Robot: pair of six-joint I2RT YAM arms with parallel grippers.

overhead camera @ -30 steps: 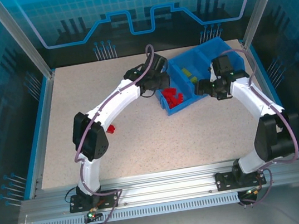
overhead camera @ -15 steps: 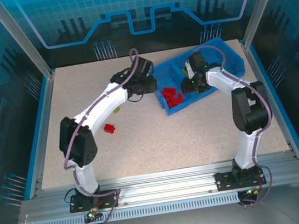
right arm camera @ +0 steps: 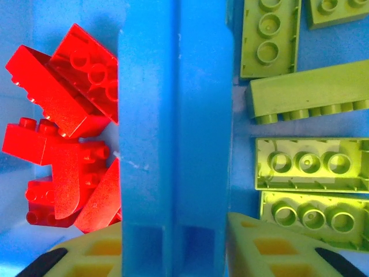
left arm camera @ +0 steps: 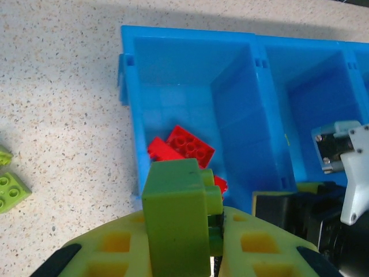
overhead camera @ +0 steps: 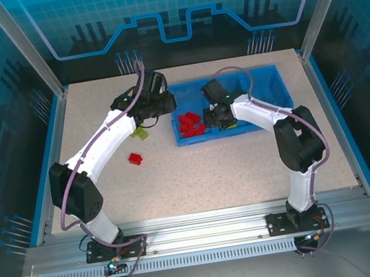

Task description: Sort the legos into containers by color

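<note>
left claw clenched on yellow-green lego, right claw seemingly pinching tray divider, red legos beside it

Top view looks down from behind the arms over the whole counter; both wrist views sit close above the tray, sharing its red legos.

Bright, even light fell on the speckled beige table top. At the far side stood translucent blue panels, printed with a grid and circuit lines, and more of them closed in the left and right. Slanted aluminium posts rose from the far corners. Blue edging ran down both sides, and a slotted aluminium rail crossed the near edge.
</note>
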